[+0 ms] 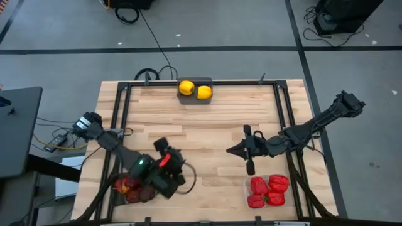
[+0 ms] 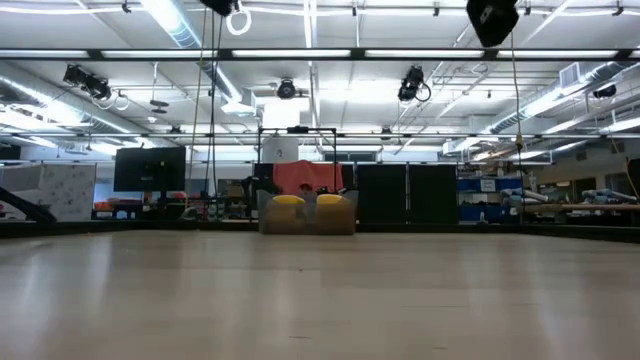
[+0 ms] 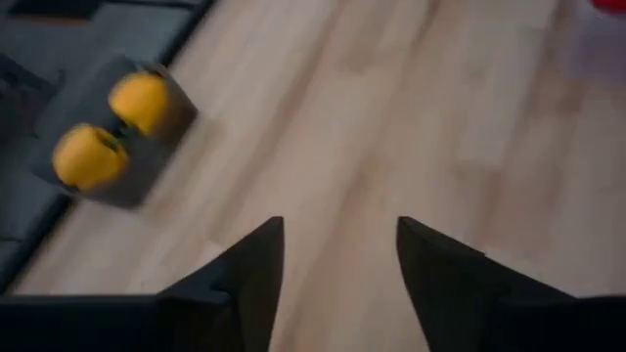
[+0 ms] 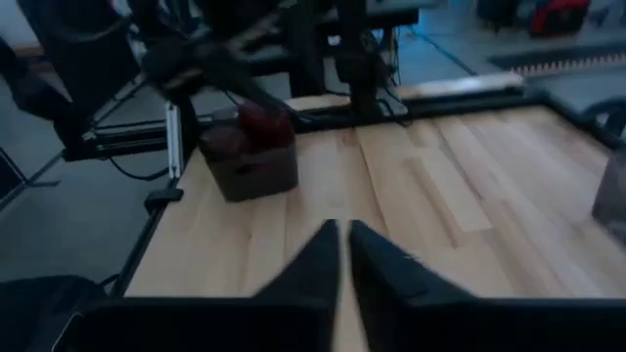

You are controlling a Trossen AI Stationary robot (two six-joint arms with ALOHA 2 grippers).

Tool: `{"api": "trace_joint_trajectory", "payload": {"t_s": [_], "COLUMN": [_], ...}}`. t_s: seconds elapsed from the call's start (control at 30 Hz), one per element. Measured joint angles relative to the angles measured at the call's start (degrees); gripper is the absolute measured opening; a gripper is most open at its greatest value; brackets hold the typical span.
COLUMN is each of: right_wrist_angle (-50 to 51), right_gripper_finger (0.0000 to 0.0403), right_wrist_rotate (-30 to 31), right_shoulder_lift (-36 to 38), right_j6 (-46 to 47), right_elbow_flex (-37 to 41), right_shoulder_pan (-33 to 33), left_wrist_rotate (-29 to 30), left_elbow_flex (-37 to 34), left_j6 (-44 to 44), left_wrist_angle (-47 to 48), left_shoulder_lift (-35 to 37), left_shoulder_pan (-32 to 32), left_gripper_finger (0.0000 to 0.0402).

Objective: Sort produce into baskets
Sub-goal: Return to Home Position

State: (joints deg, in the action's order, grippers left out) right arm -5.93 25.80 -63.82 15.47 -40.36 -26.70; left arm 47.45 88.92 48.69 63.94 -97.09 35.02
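Note:
Two yellow fruits (image 1: pixel 195 90) lie in a dark basket (image 1: pixel 196 100) at the table's far edge, which also shows in the low view (image 2: pixel 307 214) and the left wrist view (image 3: pixel 103 137). Red peppers (image 1: pixel 267 190) fill a clear basket (image 1: pixel 247 186) at the near right. Maroon and red fruits (image 1: pixel 130 187) lie in a dark basket (image 4: pixel 252 168) at the near left, partly under my left arm. My left gripper (image 3: pixel 339 227) is open and empty above the table beside that basket (image 1: pixel 183 177). My right gripper (image 4: pixel 343 227) is shut and empty over the table's middle right (image 1: pixel 230 150).
A black frame (image 1: pixel 119 125) runs round the tabletop's edges. Bare wood (image 1: pixel 207 138) lies between the three baskets. Cables (image 1: pixel 151 74) trail off the far edge. The room beyond the table shows in the low view.

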Motion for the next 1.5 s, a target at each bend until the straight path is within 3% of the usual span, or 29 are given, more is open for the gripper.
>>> {"api": "trace_joint_trajectory", "payload": {"t_s": [0.23, 0.33, 0.4, 0.57, 0.67, 0.8, 1.1, 1.3, 1.5], "right_wrist_angle": [-4.46, -11.27, -16.75, -26.35, -26.44, -23.58, -6.06, -5.37, -6.07], "right_gripper_finger": [0.0008, 0.0006, 0.0006, 0.0005, 0.0005, 0.0005, 0.0007, 0.0008, 0.0009], "right_wrist_rotate": [5.96, 6.22, 5.46, 0.43, -1.00, -1.78, -0.42, -2.12, -2.97], "right_shoulder_lift": [2.76, 3.58, 4.05, 4.58, 6.98, 12.94, 27.66, 31.34, 35.45], "right_j6": [-5.40, -6.75, -6.83, -6.23, -5.10, -5.14, -8.33, -8.23, -2.87], "right_elbow_flex": [1.27, 5.31, 9.04, 16.31, 18.05, 19.58, 19.55, 23.18, 26.42], "right_shoulder_pan": [-5.40, -6.78, -7.10, -6.80, -6.13, -5.23, -1.64, 0.71, 2.50], "left_wrist_rotate": [1.09, 4.33, 3.44, -9.50, -15.86, -15.84, -15.86, -18.02, -18.83], "left_elbow_flex": [-0.06, -4.16, -9.62, -26.99, -34.91, -43.42, -61.16, -75.51, -84.85], "left_j6": [-13.26, -16.92, -20.85, -30.67, -31.65, -32.15, -38.12, -39.46, -39.48], "left_wrist_angle": [-7.10, -14.25, -24.09, -55.04, -65.35, -71.99, -81.59, -100.15, -110.22], "left_shoulder_lift": [2.29, 4.25, 6.33, 11.42, 14.10, 20.88, 41.60, 49.03, 53.69], "left_shoulder_pan": [-5.94, -7.15, -8.48, -12.87, -16.05, -18.83, -21.53, -21.47, -21.05], "left_gripper_finger": [0.0151, 0.0141, 0.0137, 0.0132, 0.0132, 0.0132, 0.0132, 0.0132, 0.0132]}}
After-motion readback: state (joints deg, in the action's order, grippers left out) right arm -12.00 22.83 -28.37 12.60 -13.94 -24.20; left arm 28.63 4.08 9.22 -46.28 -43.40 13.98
